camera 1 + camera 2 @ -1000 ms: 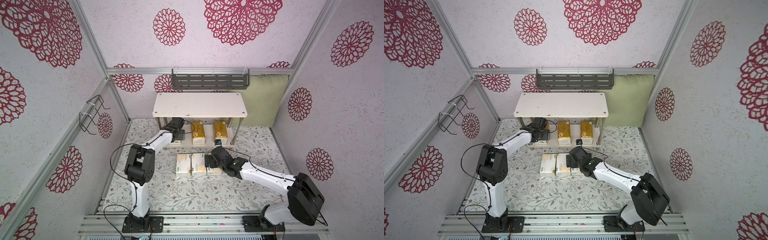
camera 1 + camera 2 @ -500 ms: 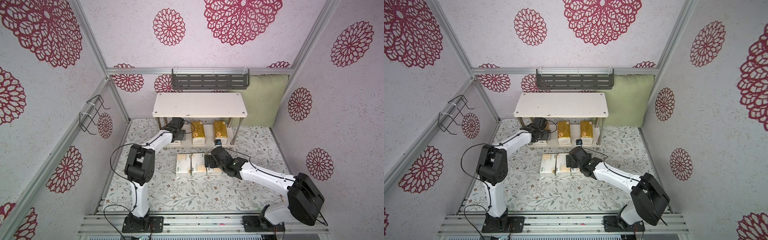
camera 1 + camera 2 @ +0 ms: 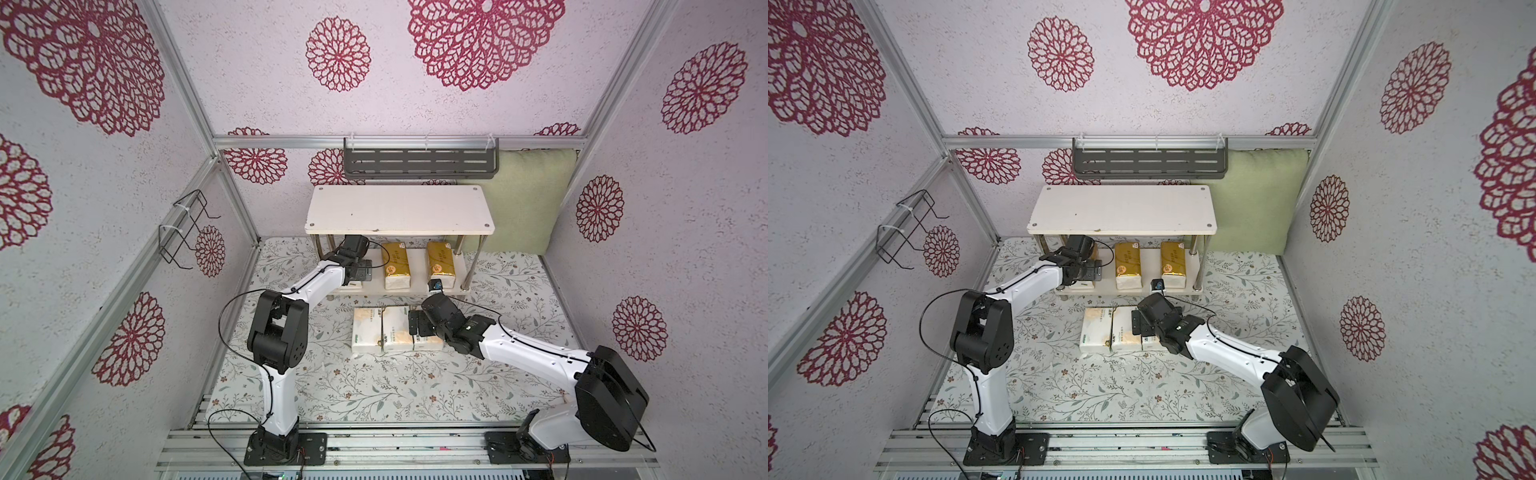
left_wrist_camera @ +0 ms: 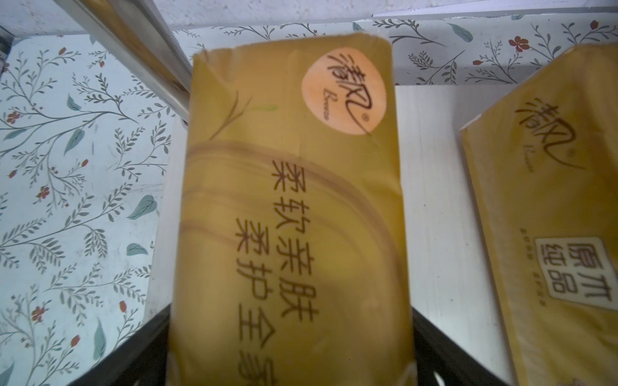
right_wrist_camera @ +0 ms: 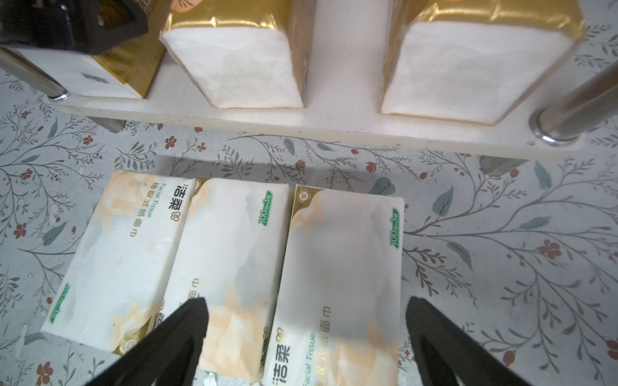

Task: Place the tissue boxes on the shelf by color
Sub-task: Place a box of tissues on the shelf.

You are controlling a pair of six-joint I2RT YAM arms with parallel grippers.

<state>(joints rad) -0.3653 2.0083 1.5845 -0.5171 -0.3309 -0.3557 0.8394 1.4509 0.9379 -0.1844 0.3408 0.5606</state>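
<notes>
The shelf (image 3: 399,208) stands at the back. Its lower board (image 3: 417,282) carries three gold tissue boxes. Two show in both top views (image 3: 397,266) (image 3: 440,259). The third (image 4: 291,200) lies flat at the board's left end, between the spread fingers of my open left gripper (image 4: 291,309) (image 3: 363,268). Three white tissue boxes (image 5: 117,260) (image 5: 227,254) (image 5: 341,260) lie side by side on the mat in front of the shelf. My right gripper (image 5: 306,300) (image 3: 411,328) hangs open just above the rightmost one, a finger on either side of it.
A dark grey wall rack (image 3: 419,162) hangs above the shelf, and a green cushion (image 3: 523,199) leans at the back right. A black wire holder (image 3: 183,228) is fixed to the left wall. Chrome legs (image 5: 568,110) (image 4: 143,50) stand at the shelf's corners.
The left gripper's jaws have spread a little wider around the gold pack on the lower board. Neither arm has visibly shifted.
</notes>
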